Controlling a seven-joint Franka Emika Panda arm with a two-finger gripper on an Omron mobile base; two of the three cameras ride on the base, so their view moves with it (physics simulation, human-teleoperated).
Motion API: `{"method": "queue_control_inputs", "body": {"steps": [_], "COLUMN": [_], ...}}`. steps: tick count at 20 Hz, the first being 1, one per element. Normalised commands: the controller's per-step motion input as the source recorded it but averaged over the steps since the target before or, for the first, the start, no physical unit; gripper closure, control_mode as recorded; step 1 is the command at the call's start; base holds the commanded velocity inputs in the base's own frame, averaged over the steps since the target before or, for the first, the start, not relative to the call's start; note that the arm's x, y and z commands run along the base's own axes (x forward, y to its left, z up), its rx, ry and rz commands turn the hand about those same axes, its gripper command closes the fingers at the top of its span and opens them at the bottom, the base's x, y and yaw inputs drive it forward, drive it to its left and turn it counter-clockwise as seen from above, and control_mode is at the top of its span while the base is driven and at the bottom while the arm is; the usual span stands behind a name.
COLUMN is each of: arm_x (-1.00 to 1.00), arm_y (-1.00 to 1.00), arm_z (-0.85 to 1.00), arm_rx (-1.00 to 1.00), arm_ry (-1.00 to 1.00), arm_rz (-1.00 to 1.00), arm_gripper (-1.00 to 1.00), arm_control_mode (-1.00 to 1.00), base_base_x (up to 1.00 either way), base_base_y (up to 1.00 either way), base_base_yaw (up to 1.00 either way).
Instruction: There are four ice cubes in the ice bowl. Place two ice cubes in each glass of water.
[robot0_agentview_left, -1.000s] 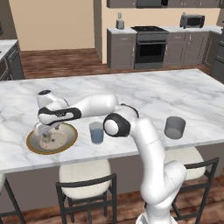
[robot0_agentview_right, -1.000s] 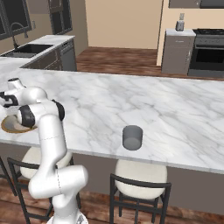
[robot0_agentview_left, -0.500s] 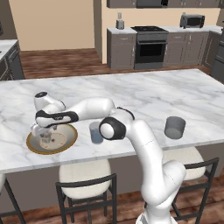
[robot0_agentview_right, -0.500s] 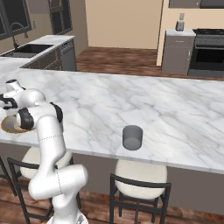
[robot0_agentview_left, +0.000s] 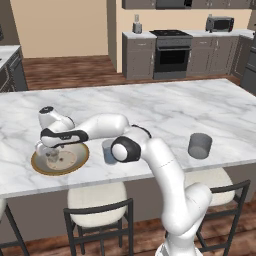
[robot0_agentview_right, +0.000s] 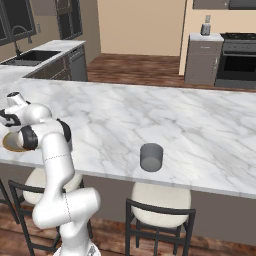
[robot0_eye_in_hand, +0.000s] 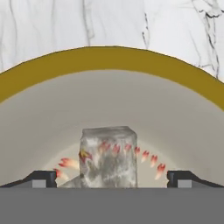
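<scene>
Lowered since a second ago: gripper (robot0_eye_in_hand: 111, 177), now down inside the ice bowl (robot0_agentview_left: 60, 159), fingers spread wide either side of one ice cube (robot0_eye_in_hand: 108, 156), not yet pinching it.
Ice bowl: near counter edge, at nine o'clock from the nearer glass of water (robot0_agentview_left: 108, 151); placed within easy reach for short carries.
Second glass (robot0_agentview_left: 200, 145): well apart, at three o'clock.
Marble counter (robot0_agentview_left: 165, 110): bears all items.
Judgement: first pick pending; closing on the cube comes next.
</scene>
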Motion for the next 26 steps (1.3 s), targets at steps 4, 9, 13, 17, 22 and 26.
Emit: {"method": "queue_control_inputs", "body": {"steps": [4, 9, 13, 17, 22, 26], "arm_x": [0.19, 0.08, 0.10, 0.20, 0.07, -0.26], "arm_y": [0.00, 0.00, 0.00, 0.00, 0.01, -0.02], "arm_z": [-0.09, -0.21, -0.28, -0.25, -0.33, -0.52], "arm_rx": [0.00, 0.00, 0.01, 0.01, 0.00, 0.00], "arm_ry": [-0.03, -0.01, 0.00, 0.00, 0.01, 0.01], "arm_rz": [0.00, 0.00, 0.00, 0.00, -0.01, -0.13], "arm_gripper": [-1.00, -1.00, -1.00, -1.00, 1.00, 1.00], "arm_control_mode": [-1.00, -1.00, -1.00, -1.00, -1.00, -1.00], "base_base_x": [0.00, 0.00, 0.00, 0.00, 0.00, 0.00], "base_base_y": [0.00, 0.00, 0.00, 0.00, 0.00, 0.00], "base_base_yaw": [0.00, 0.00, 0.00, 0.00, 0.00, 0.00]}}
